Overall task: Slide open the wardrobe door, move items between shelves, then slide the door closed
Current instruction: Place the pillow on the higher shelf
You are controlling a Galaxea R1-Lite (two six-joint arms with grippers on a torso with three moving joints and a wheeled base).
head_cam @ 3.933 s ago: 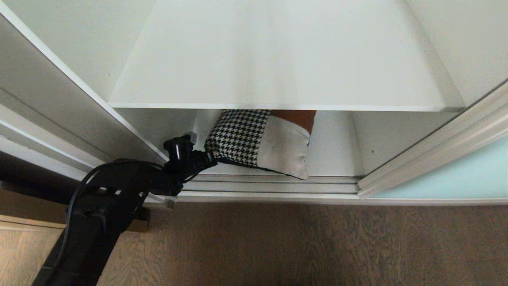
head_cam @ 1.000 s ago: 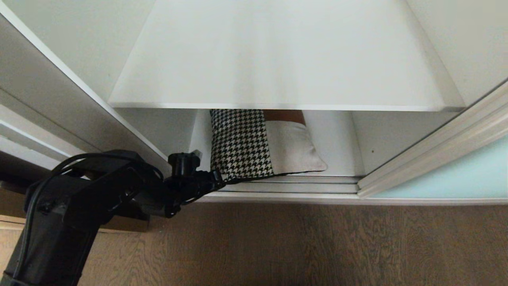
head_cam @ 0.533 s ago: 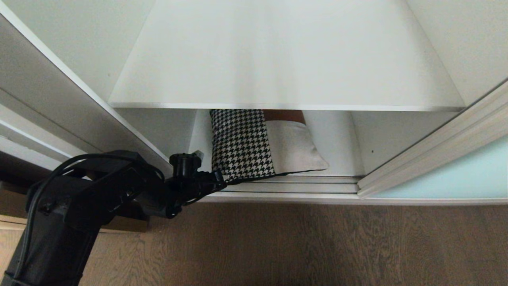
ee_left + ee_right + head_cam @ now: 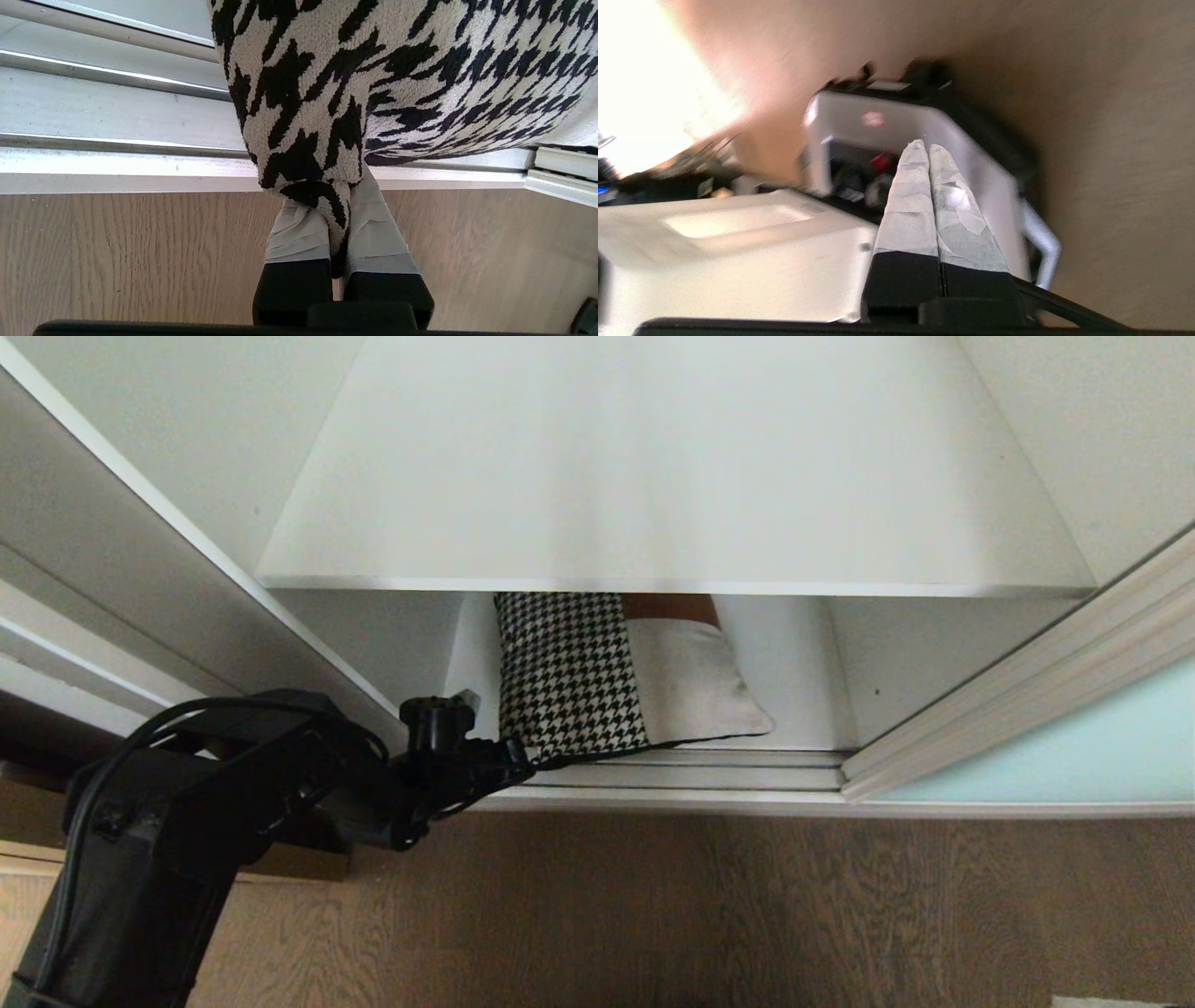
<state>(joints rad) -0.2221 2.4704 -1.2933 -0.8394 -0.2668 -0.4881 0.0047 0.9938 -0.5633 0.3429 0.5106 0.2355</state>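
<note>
Left gripper [image 4: 509, 767] pinches cushion [image 4: 597, 677] corner — upper shelf [image 4: 653, 476] overhangs; right gripper [image 4: 928, 150] closed

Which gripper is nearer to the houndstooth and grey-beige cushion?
Left. The left gripper pinches the houndstooth and grey-beige cushion at its corner; the right gripper, shut, is away near the robot's base.

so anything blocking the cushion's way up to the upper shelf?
Yes. The upper shelf overhangs the back of the cushion, so it must come out forward past the shelf's front edge before lifting. The left gripper is already shut on its houndstooth corner, over the door track. The sliding wardrobe door sits off to the right.
</note>
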